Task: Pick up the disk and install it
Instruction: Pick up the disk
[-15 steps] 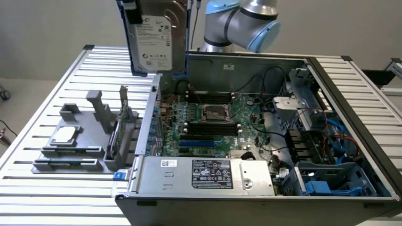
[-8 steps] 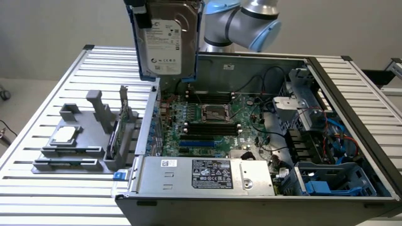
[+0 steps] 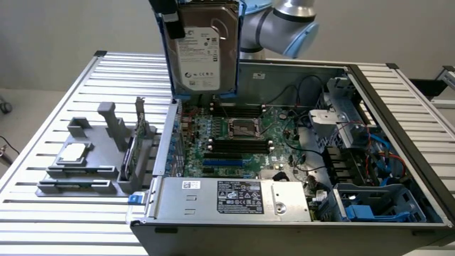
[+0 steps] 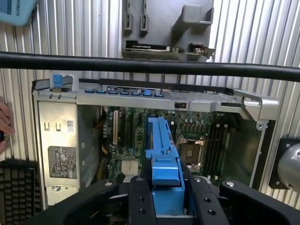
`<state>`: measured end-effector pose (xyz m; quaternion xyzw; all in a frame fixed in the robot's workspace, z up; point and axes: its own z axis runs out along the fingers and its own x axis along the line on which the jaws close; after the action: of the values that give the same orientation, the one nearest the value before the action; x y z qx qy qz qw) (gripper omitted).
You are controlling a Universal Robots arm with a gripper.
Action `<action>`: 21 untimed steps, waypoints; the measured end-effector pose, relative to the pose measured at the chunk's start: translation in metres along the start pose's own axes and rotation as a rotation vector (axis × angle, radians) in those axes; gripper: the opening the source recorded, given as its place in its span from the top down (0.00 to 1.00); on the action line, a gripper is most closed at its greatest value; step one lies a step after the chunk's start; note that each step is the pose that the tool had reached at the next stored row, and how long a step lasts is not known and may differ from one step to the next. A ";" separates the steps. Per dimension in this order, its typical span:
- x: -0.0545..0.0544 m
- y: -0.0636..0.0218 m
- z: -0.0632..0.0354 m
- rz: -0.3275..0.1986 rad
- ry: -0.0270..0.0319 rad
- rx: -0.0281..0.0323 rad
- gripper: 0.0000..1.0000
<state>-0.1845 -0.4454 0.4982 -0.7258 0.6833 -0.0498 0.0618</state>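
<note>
One disk (image 3: 204, 50), upright and label outward, hanging high above the open computer case (image 3: 277, 80). One gripper (image 4: 166, 199), closed tight on the disk's blue-framed edge. One arm (image 3: 284, 24), poised over the case's rear.

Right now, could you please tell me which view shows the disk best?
The exterior view: the disk shows its labelled face, upright above the open computer case. The wrist view gives its blue rail edge-on, clamped in the end effector.
</note>
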 end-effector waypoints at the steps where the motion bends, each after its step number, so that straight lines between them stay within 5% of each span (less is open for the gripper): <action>1: 0.002 -0.0027 0.0006 0.000 0.0001 0.0020 0.67; 21: 0.037 -0.0881 0.0152 0.000 -0.0036 0.0031 0.67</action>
<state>-0.0930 -0.4770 0.4966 -0.7257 0.6833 -0.0496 0.0641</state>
